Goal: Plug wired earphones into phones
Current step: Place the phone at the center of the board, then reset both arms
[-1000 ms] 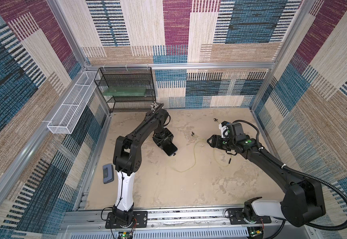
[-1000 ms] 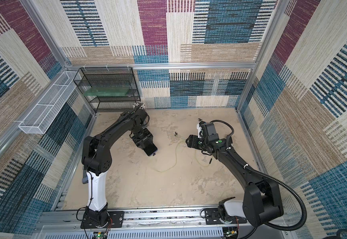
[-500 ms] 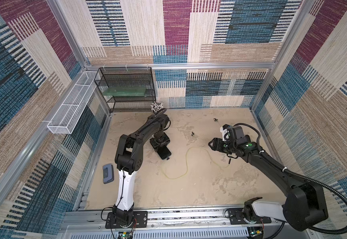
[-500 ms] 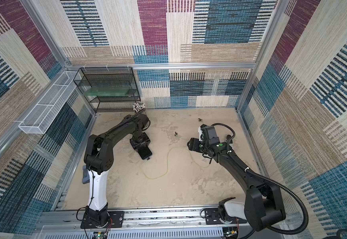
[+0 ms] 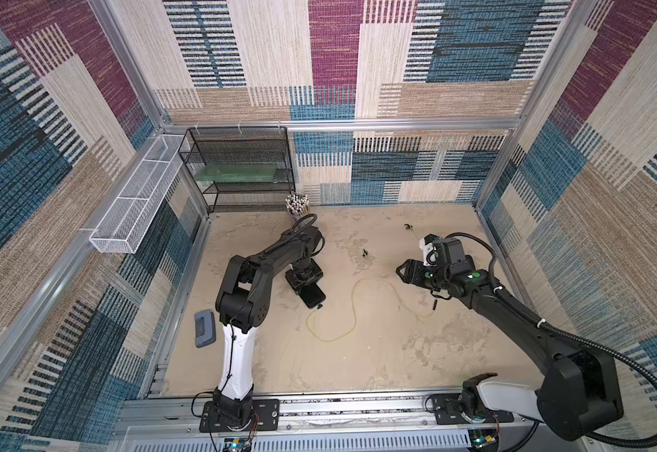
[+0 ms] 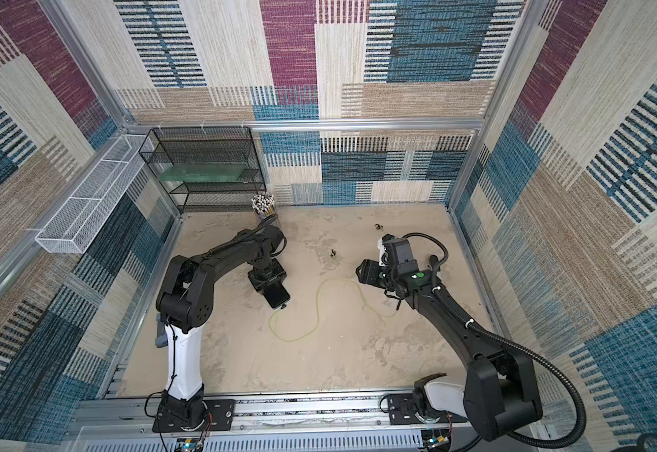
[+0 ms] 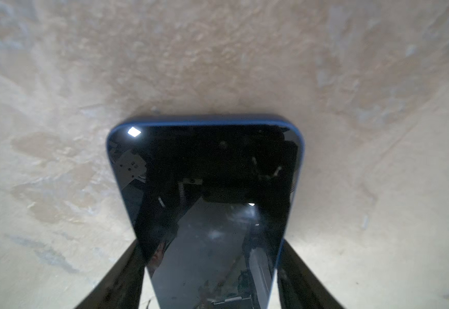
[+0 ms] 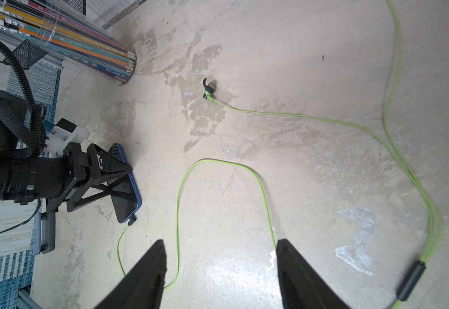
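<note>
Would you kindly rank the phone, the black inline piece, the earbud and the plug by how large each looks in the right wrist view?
Largest to smallest:
1. phone
2. inline piece, probably nearer the camera, so its lead over the earbud is unsure
3. earbud
4. plug

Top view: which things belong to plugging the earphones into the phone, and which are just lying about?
Job:
- phone
- earphones, cord looped on the table
- plug, at the phone's end

Lying about:
- pencil cup
- black rack
- white basket
- grey case
</note>
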Motion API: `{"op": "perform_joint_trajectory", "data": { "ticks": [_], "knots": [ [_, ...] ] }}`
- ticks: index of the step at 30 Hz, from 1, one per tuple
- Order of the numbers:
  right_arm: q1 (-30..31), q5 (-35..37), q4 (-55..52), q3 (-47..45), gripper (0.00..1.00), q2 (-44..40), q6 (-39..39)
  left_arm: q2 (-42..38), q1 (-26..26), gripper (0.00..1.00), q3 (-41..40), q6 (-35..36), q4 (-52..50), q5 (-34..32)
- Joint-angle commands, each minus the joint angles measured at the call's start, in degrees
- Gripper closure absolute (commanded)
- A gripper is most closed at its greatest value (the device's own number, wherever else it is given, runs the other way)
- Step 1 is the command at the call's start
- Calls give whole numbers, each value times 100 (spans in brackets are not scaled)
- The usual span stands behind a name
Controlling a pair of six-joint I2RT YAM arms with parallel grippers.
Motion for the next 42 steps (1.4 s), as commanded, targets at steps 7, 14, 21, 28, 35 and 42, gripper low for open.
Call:
{"op": "perform_joint_trajectory", "data": {
  "ticks": [7, 14, 21, 28, 35, 42],
  "knots": [
    [-325, 132, 403, 159, 5, 66, -481, -451, -15, 1, 48, 234, 142, -183],
    [-467, 936, 1106, 28, 5, 188, -994, -1030, 9, 1, 602, 1023, -132, -604],
    [-561, 2620, 3487, -1230, 5, -73, -1823, -2611, 178, 1, -255, 3060, 1111, -2215],
    [-821, 3147, 5554, -2041, 5, 646, -2213, -4253, 852, 1, -3537, 4244, 4336, -3058],
    [-916, 3138, 6613, -2432, 5, 1022, -2623, -4547, 1270, 1, -4984, 5145, 5947, -3187],
    [-1115, 3066, 8019, -3108, 5, 953, -2868, -4330, 1553, 0, -5694, 5475, 7652, -2731]
  ]
}}
